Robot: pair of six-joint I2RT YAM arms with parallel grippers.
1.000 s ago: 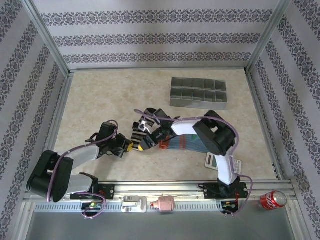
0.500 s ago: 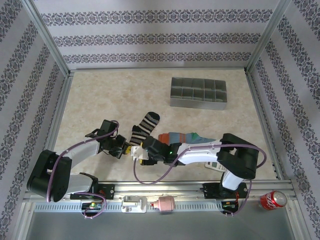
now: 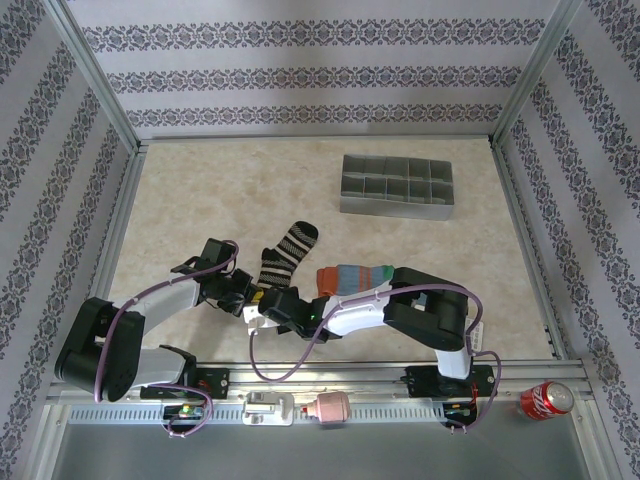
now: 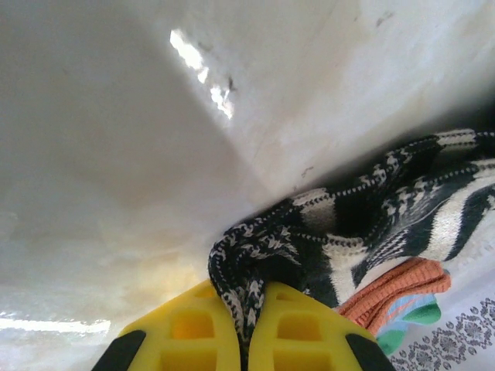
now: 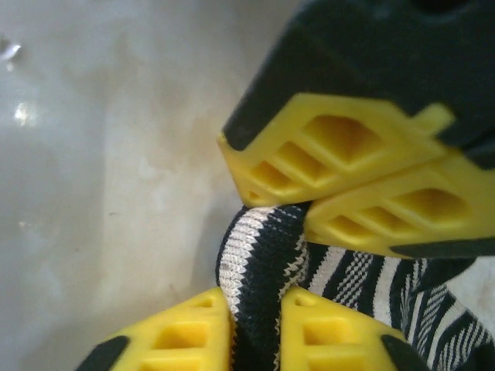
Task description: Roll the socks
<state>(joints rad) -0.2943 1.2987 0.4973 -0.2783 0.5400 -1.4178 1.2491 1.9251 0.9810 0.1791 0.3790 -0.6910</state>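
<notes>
The black sock with beige stripes (image 3: 287,248) lies slanted on the table, toe pointing far. The blue-teal sock (image 3: 356,275) with orange cuff and green toe lies to its right. My left gripper (image 3: 250,294) is shut on the black sock's near end; in the left wrist view its yellow fingers (image 4: 294,332) pinch the fabric (image 4: 363,224), and the orange cuff (image 4: 398,287) shows just behind. My right gripper (image 3: 262,310) is closing on the same end of the black sock (image 5: 259,263), right beside the left gripper's fingers (image 5: 332,151).
A grey compartment tray (image 3: 396,186) stands at the back right. A red can (image 3: 543,399) and a pink bottle (image 3: 328,408) lie on the near rail. Patterned walls and an aluminium frame enclose the table (image 3: 200,200).
My right gripper has turned at the black sock's near end and is closing on it. Both socks now lie mostly uncovered. The left gripper has held its grip.
</notes>
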